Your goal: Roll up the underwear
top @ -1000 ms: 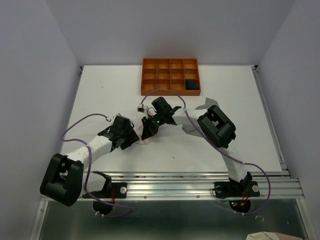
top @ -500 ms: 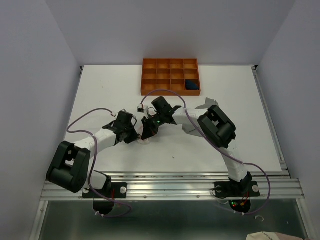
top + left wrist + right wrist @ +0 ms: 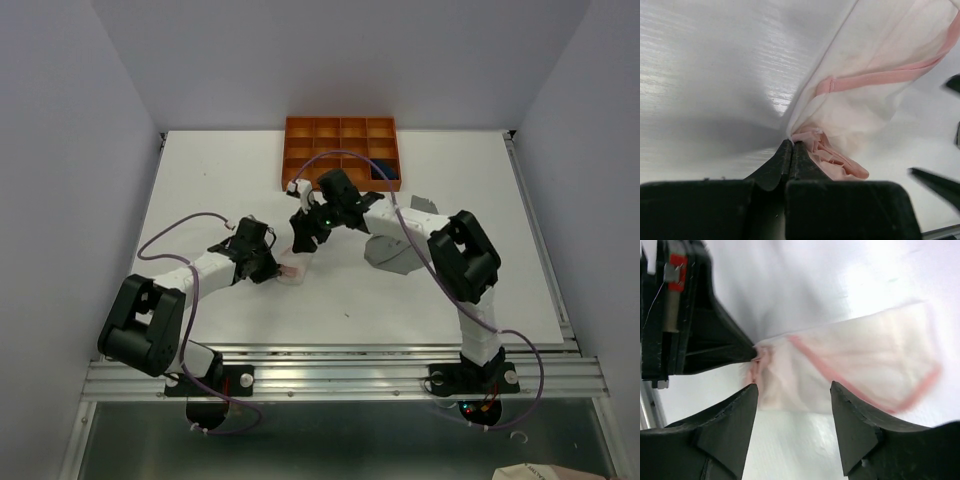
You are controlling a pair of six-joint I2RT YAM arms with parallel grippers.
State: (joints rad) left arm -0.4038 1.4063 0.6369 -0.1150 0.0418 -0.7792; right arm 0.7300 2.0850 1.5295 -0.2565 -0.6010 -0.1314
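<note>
White tabletop (image 3: pixel 200 180), front centre: thin pale pink-white cloth underwear (image 3: pixel 865 100) lies on it. Left gripper (image 3: pixel 791 150) clenched on its bunched edge; right gripper (image 3: pixel 793 387) above it, jaws spread apart.

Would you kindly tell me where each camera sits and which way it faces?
Top external: above and behind the bases, looking down on the white table, the orange compartment tray and both arms.
Left wrist: on the left arm, low over the table, looking along the shut left hand pinching the thin pale pink-white garment.
Right wrist: on the right arm, looking down between the fingers of the open right hand at that garment.
Shared: both wrist views show the pinched corner; the right one also shows the left hand.
</note>
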